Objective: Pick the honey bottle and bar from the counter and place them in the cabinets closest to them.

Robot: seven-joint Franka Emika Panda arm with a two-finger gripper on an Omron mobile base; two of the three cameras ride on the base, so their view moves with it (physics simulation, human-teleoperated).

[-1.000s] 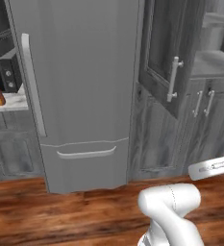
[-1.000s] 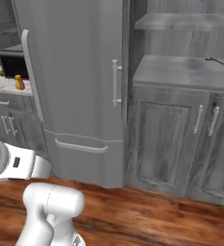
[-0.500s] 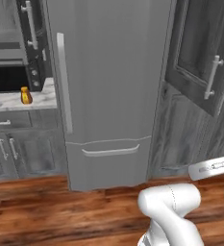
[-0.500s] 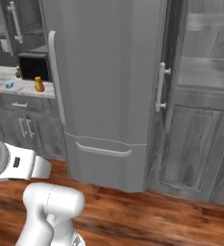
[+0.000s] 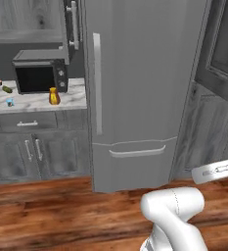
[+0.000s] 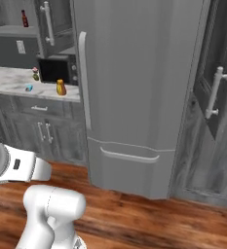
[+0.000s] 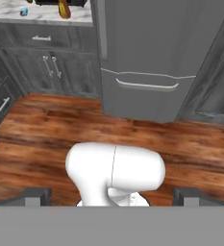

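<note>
Dark finger tips of the end effector are standing wide apart at the bottom of the hand view, gripping nothing and pointing down over the wood floor in front of the fridge. The honey bottle is sitting upright on the marble bench, just in front of the microwave and near the fridge's side. The bar is lying farther along the bench, apart from the bottle, with a green vegetable beyond it. Judging from this, the base is needing to close in and square up to the bench before any reach. Approaching the bottle from the front, clear of the microwave face, looks the safest line.
</note>
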